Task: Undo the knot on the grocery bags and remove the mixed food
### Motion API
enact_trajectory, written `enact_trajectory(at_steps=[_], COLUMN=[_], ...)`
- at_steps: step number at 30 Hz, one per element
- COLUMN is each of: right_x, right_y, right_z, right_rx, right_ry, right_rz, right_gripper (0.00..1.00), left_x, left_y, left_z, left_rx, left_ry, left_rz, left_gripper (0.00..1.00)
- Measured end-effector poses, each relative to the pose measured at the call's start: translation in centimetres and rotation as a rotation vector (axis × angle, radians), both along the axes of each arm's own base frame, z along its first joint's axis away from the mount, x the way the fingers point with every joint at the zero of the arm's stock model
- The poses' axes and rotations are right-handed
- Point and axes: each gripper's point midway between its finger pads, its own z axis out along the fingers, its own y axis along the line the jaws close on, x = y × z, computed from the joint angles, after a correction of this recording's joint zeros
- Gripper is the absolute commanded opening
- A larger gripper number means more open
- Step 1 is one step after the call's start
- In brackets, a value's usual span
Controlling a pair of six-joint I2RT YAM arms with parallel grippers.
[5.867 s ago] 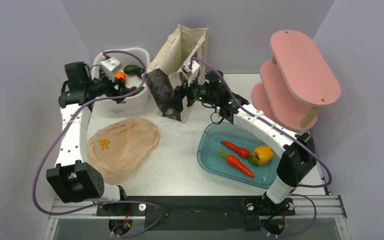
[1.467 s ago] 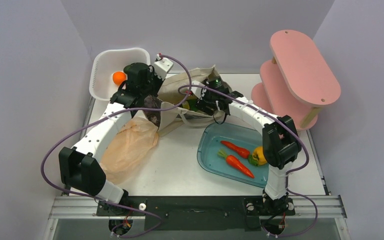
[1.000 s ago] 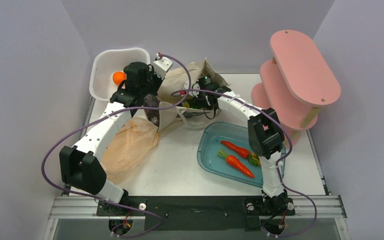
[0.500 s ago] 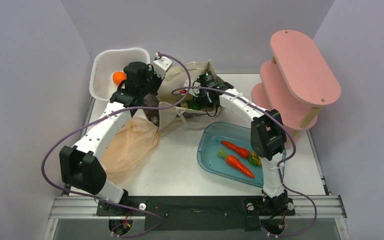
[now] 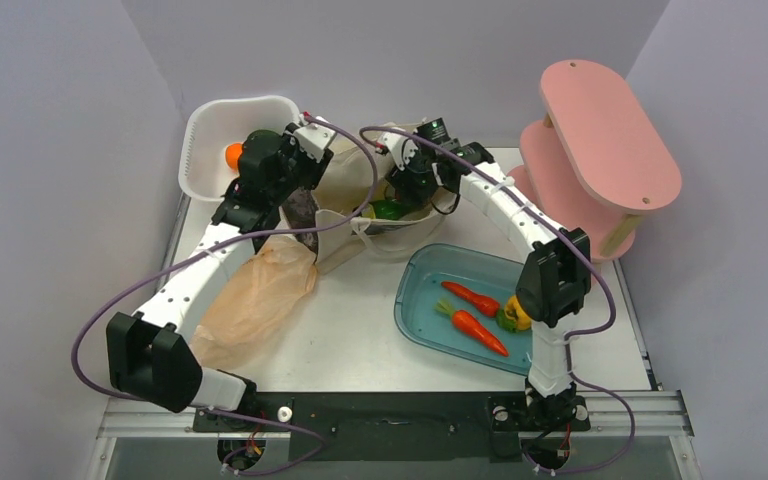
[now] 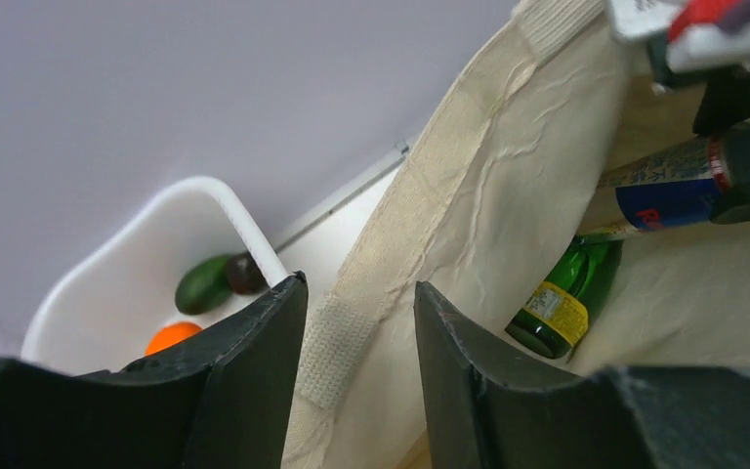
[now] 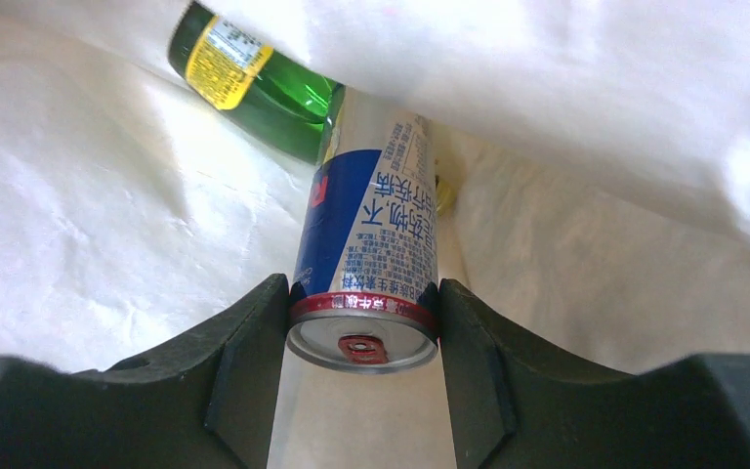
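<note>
The right hand (image 7: pixel 361 289) squeezes the blue-silver can (image 7: pixel 376 234); the green bottle (image 7: pixel 254 83) lies just past it. The left hand (image 6: pixel 356 295) opens at the canvas tote (image 6: pixel 488 195)'s edge.

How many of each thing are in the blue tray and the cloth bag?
Carrots: 2
Pepper: 1
Bottle: 1
Can: 1
Total: 5
</note>
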Motion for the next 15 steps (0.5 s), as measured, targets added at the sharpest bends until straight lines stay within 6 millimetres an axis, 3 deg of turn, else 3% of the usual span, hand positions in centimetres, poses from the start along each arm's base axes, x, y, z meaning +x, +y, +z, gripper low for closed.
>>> enact_trajectory(at_steps=[5, 10, 15], right_x=[0.1, 0.0, -0.4], right_y=[-0.8, -1.5, -1.0], right_z=[1.3, 2.0, 2.5], right_rx=[0.151, 0.272, 0.355], right_ry=[0.099, 0.193, 0.256], right_rz=[-0.107, -0.191, -0.236], right_gripper=[0.0, 0.0, 0.0], left_x=[-1.9, -4.4, -7.1], left_y=[-0.9, -3.2, -5.8], left_z=[3.5, 6.7, 7.0], left_rx=[-0.025, -0.022, 0.041], left_ry=[-0.147, -0.267, -0.325], left_rz=[-0.109, -0.298, -0.516], left_gripper=[0.47, 0.47, 0.47])
